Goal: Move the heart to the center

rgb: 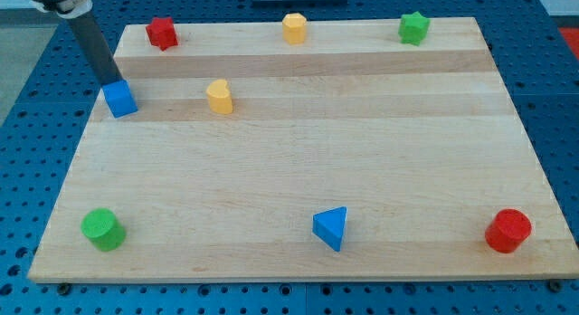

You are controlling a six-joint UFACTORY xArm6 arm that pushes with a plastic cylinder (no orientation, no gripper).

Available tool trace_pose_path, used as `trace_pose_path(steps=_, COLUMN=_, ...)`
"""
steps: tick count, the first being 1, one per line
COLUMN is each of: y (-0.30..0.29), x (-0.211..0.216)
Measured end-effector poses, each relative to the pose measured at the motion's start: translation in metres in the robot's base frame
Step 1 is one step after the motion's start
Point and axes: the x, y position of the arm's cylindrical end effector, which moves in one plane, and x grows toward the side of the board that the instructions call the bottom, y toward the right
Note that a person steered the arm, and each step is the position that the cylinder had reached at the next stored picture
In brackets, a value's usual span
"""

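The yellow heart block [219, 96] lies on the wooden board [298, 161] in the upper left part. My tip [109, 81] is at the board's left side, just above and touching or nearly touching the blue cube [119, 99]. The heart is to the right of the tip, with the blue cube between them and a gap from cube to heart.
A red star-like block [162, 32], a yellow hexagon block [294, 28] and a green star-like block [413, 27] sit along the top edge. A green cylinder [102, 229], a blue triangle [331, 228] and a red cylinder [508, 231] sit along the bottom.
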Motion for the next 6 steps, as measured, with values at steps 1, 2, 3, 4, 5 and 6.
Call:
trace_pose_path(steps=1, y=0.008, x=0.001)
trace_pose_path(steps=2, y=0.032, x=0.001)
trace_pose_path(steps=3, y=0.068, x=0.007)
trace_pose_path(steps=4, y=0.098, x=0.017)
trace_pose_path(steps=5, y=0.143, x=0.02)
trace_pose_path(steps=6, y=0.198, x=0.025)
